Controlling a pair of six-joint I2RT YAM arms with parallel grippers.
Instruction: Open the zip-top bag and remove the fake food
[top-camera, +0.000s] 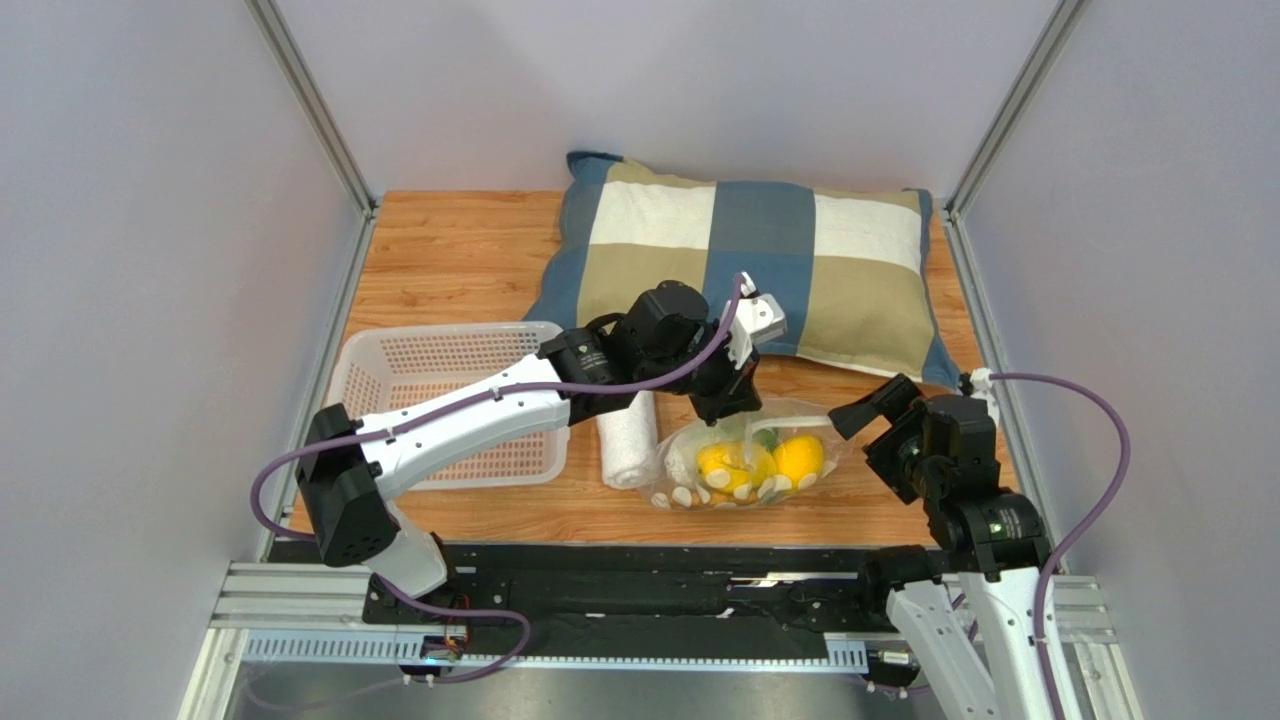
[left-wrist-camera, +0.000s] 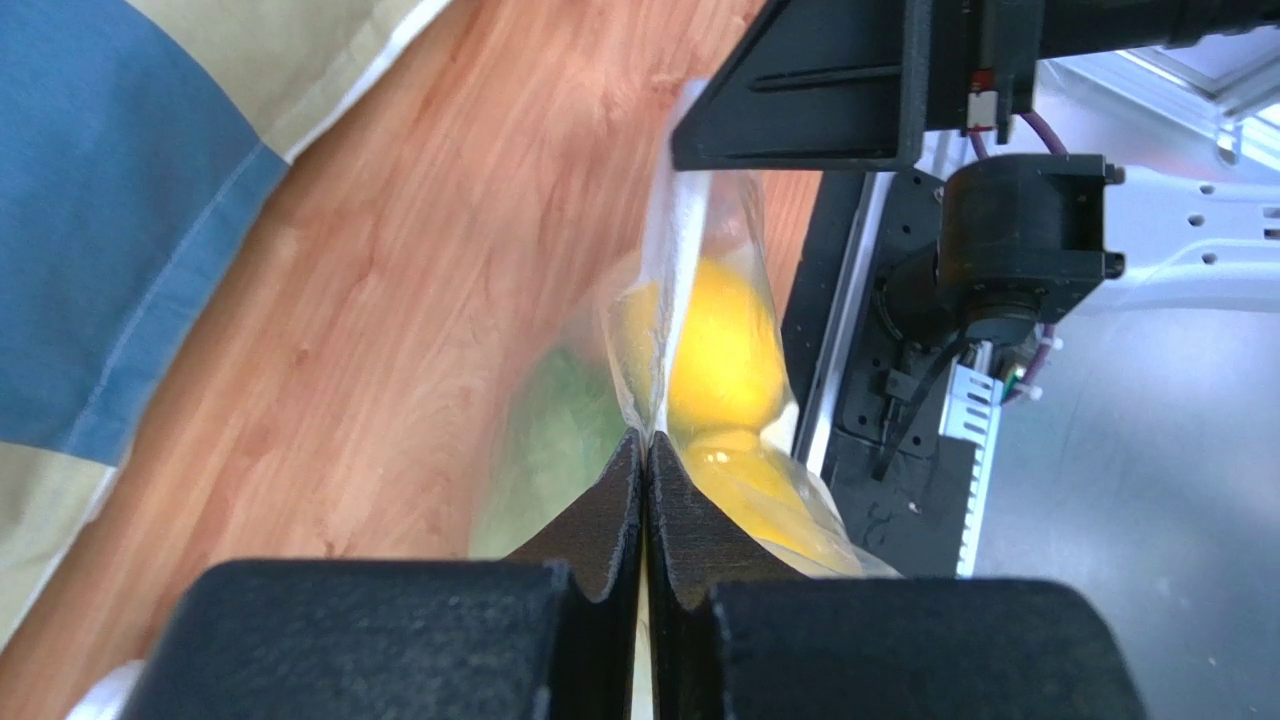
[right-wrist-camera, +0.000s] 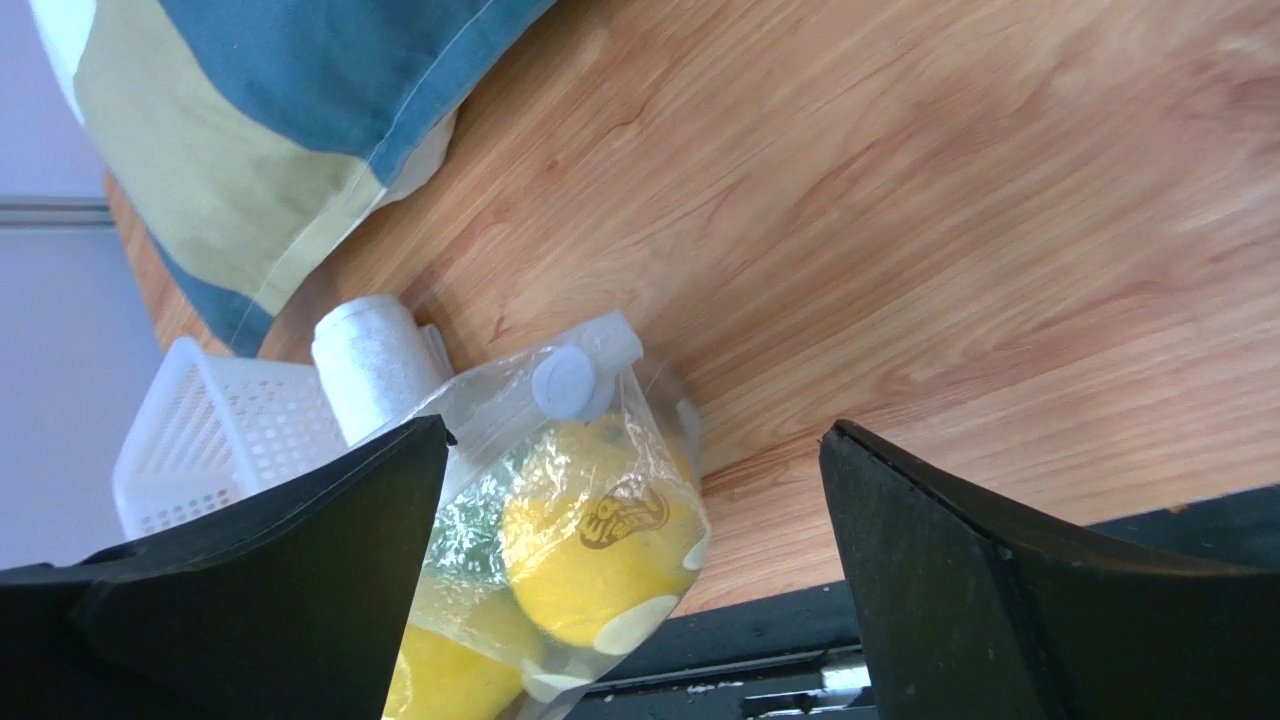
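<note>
The zip-top bag hangs from my left gripper over the wooden table in front of the pillow, clear with pale dots. Through it show the fake food: two yellow lemons and a green leafy piece. My left gripper holds the bag up by its top edge. In the left wrist view this gripper is shut on a thin fold of the bag's film, with a lemon just beyond it. My right gripper hovers open at the bag's right end. In its own view the right gripper stands wide, the bag near its left finger, untouched.
A checked pillow fills the back of the table. A white mesh basket stands at the left, and a rolled white towel lies between it and the bag. A black rail runs along the near edge.
</note>
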